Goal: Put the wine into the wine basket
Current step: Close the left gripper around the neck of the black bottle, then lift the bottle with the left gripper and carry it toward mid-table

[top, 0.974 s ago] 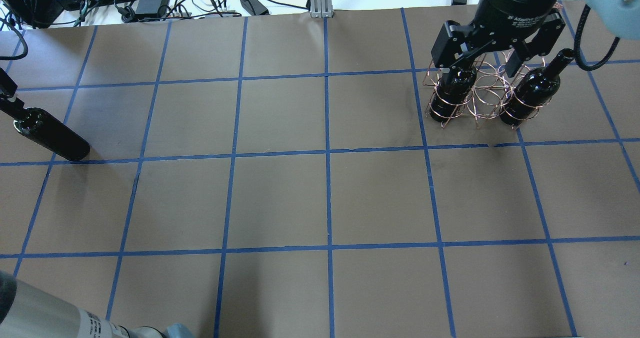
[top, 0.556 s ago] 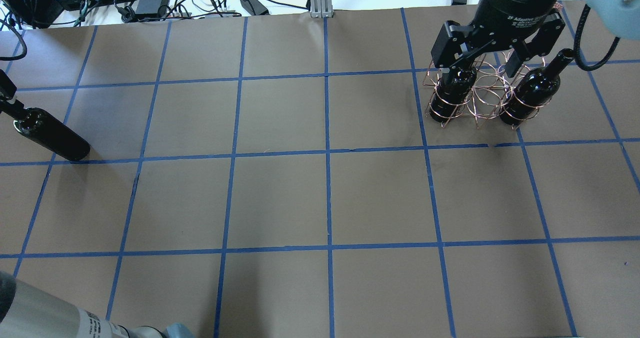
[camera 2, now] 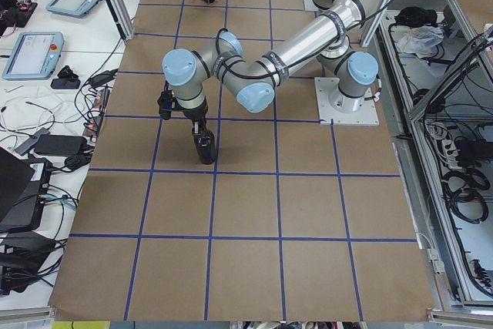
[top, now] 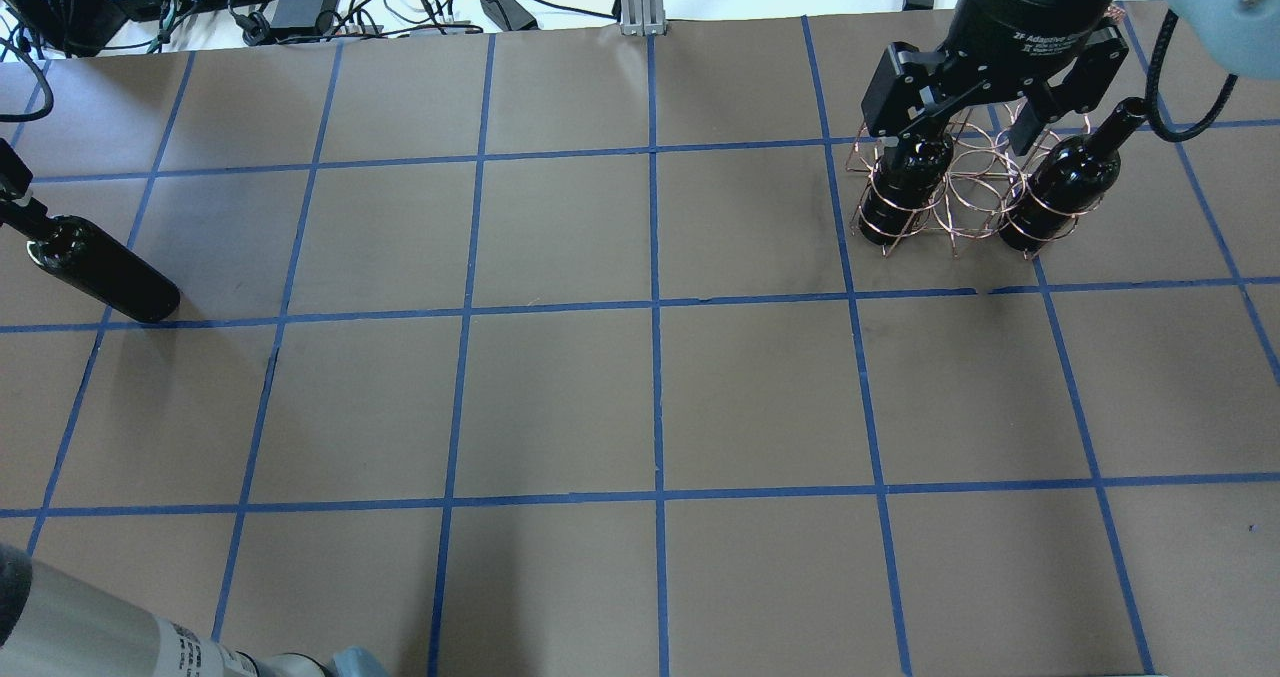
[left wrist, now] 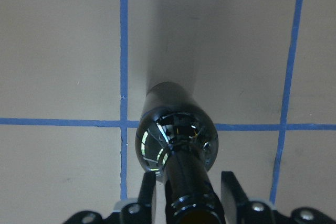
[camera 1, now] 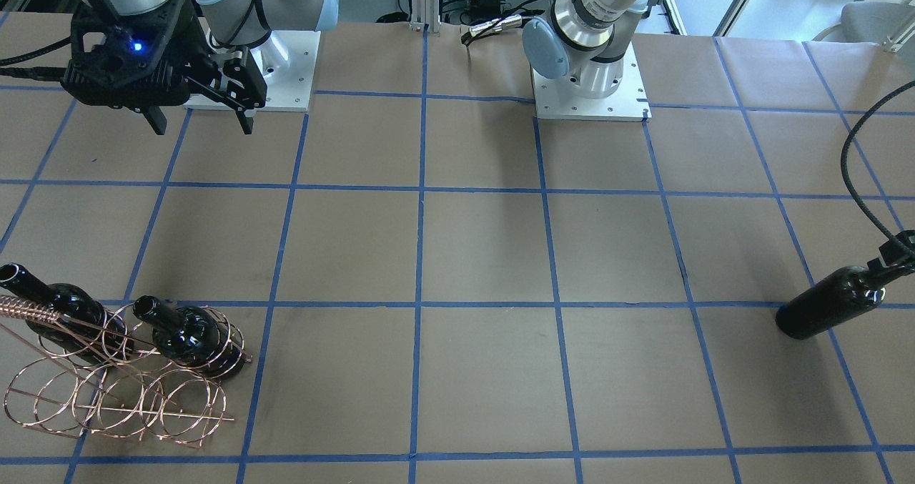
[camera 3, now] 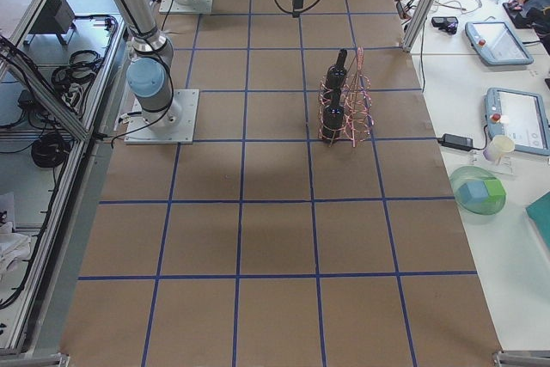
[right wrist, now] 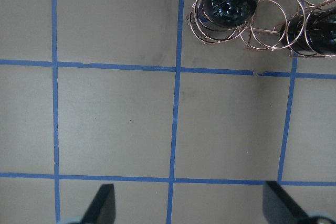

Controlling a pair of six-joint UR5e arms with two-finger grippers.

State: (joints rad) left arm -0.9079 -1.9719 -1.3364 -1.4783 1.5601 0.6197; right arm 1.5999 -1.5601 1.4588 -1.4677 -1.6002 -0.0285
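**Left arm at the bottle.** The left pincer (left wrist: pixel 186 184) brackets the slim neck of the wine (left wrist: pixel 176 140), with a finger (left wrist: pixel 147 192) close on either side. Whether the fingers actually press the glass cannot be told. The dark, unlabelled bottle stands upright on the brown worktop (top: pixel 560 397) at its left end, its base near a crossing of blue tape lines.

Well apart, at the far right, the right pincer (top: pixel 955 137) hangs spread wide and holds nothing, higher than the wine basket (top: pixel 975 192) and off to one side of it. The copper wire rack stands on the worktop. Two other bottles (top: pixel 905 182) stand upright in hoops of its near row, one toward each end, with the coil handle rising between them.
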